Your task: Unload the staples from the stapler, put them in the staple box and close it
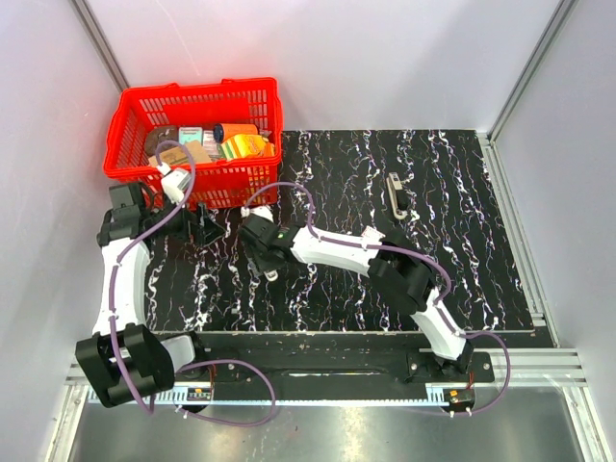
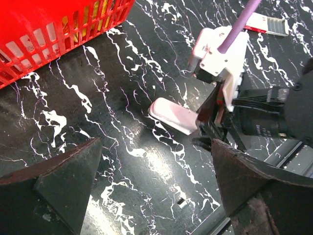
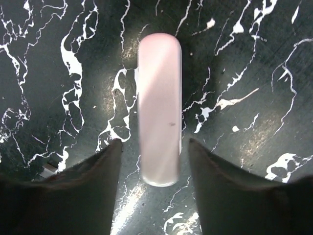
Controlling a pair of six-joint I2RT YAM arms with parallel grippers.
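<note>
Hovering low over the surface [image 1: 481,260], my right fingers [image 3: 98,176] are spread open. One finger is on each side of the white oblong stapler [image 3: 159,107], and they do not touch it. My left fingers [image 2: 63,176] are also wide open and hold nothing; they are near the red basket [image 1: 197,135] at the far left corner. Another object [image 1: 395,195] lies flat toward the far edge, right of the middle, well apart from both pairs of fingers.
</note>
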